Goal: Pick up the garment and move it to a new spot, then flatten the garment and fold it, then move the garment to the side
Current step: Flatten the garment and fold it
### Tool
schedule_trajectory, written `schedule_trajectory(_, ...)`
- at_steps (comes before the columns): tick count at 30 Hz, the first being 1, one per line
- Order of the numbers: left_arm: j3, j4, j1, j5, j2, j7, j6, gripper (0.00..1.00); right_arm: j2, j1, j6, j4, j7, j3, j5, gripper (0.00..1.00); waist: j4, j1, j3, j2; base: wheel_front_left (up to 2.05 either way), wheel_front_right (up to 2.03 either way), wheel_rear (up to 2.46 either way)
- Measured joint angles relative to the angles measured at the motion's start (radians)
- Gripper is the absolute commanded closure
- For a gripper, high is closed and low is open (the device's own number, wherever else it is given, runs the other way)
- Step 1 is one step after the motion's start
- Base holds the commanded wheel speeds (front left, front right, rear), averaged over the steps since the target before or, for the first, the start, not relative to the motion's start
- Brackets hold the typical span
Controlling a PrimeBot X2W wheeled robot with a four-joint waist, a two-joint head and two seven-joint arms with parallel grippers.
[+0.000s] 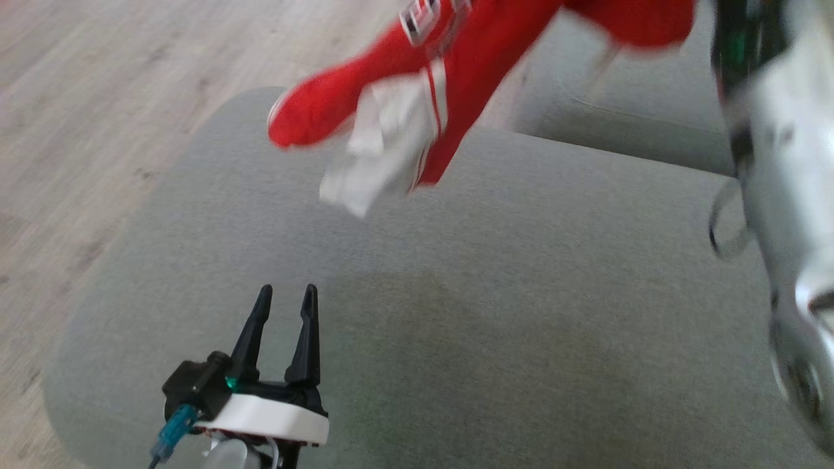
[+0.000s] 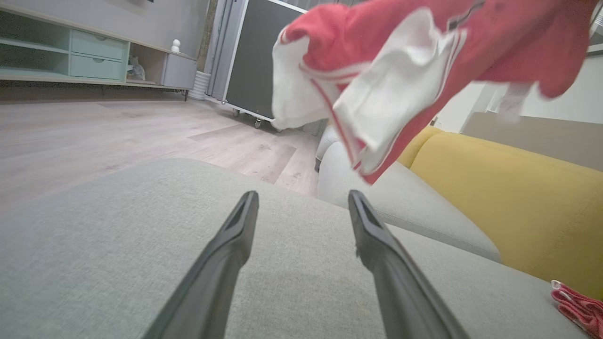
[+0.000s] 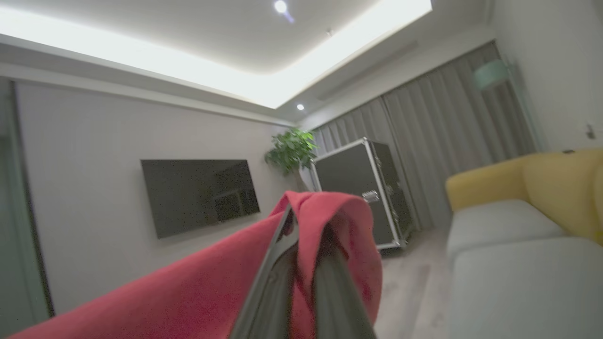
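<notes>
Hovering low over the near end of the grey seat cushion with the left jaws standing wide apart and empty, dark fingers pointing along the fabric

Carrying the red-and-white garment in the air beyond, clear of the cushion and well apart from the left jaws, with the right jaws clamped together on a fold of its red cloth and a white panel dangling lowest

Judging by this, working through the opening step, the pick-up and carry to a new spot; next, likely needing to lower the garment onto bare cushion and let go, then bringing in the left jaws for a second edge ahead of flattening

Risking a bunched landing, given the cloth hanging doubled over itself

Sharing the sofa, farther off, with a second grey cushion, the yellow backrest and a small red cloth lying at its foot, close enough to get mixed in

Facing, past the sofa, wood floor, a black wheeled case, pale green shelving and a wall-mounted screen, none of it blocking the way
</notes>
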Motion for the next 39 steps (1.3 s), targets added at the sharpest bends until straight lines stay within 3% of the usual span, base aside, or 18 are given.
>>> schedule_trajectory(7,0.003,-0.022,-0.012,0.001,-0.001,0.0,0.0,0.0,-0.083,0.286,0.0,0.242,0.048,0.026,-0.061,1.0,-0.067,0.0,0.036,0.0,0.0,0.0,0.0)
schedule_trajectory(8,0.001,-0.024,-0.019,0.001,-0.001,0.0,0.0,0.0,-0.099,0.312,0.0,0.292,0.049,0.023,-0.086,0.63,-0.076,0.0,0.044,0.0,0.0,0.0,0.0)
schedule_trajectory(9,-0.001,-0.025,-0.025,-0.001,-0.001,0.0,0.0,0.0,-0.116,0.327,0.0,0.333,0.05,0.017,-0.109,0.0,-0.083,0.0001,0.052,0.0,0.0,0.0,0.0)
schedule_trajectory(15,-0.015,-0.026,-0.05,-0.009,-0.004,0.0,0.0,0.0,-0.17,0.327,0.0,0.372,0.053,-0.032,-0.212,0.0,-0.12,0.0001,0.082,0.0,0.0,0.0,0.0)
schedule_trajectory(20,-0.012,-0.026,-0.053,-0.009,-0.004,0.0,0.0,0.0,-0.136,0.309,0.0,0.366,0.017,-0.048,-0.287,0.0,-0.15,0.0,0.076,0.0,0.0,0.0,0.0)
schedule_trajectory(23,-0.003,-0.028,-0.053,-0.009,-0.004,0.0,0.0,0.0,-0.097,0.309,0.0,0.299,0.004,-0.053,-0.327,0.0,-0.173,0.0,0.062,0.0,0.0,0.0,0.0)
schedule_trajectory(28,0.012,-0.037,-0.052,-0.009,-0.004,0.0,0.001,0.0,-0.043,0.409,0.0,-0.012,0.0,-0.097,-0.387,0.0,-0.221,-0.0002,0.038,0.0,0.0,0.0,0.0)
schedule_trajectory(34,0.016,-0.041,-0.044,-0.02,-0.004,0.0,0.002,0.0,0.033,0.78,0.0,-0.366,-0.001,-0.168,-0.442,0.0,-0.274,-0.0002,0.016,0.0,0.0,0.0,0.0)
schedule_trajectory(39,0.018,-0.04,-0.019,-0.03,-0.004,0.0,0.003,0.0,0.064,1.049,0.0,-0.575,-0.001,-0.182,-0.447,0.0,-0.315,-0.0002,0.015,0.0,0.0,0.0,0.0)
